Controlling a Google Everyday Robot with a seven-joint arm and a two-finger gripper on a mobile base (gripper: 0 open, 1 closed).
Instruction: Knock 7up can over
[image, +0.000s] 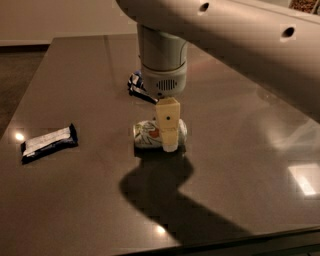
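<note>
The 7up can (146, 135) lies on its side on the dark table (90, 200), near the middle. It is pale with green and red marks, and one end faces left. My gripper (169, 142) hangs straight down from the white wrist (162, 60) and stands right in front of the can's right half, raised above the table. It hides part of the can. I cannot tell whether it touches the can.
A blue-and-white snack bag (135, 83) lies just behind the wrist, partly hidden. A flat silver wrapper bar with dark ends (48, 143) lies at the left. My arm (240, 45) spans the upper right. The table's front edge runs along the bottom.
</note>
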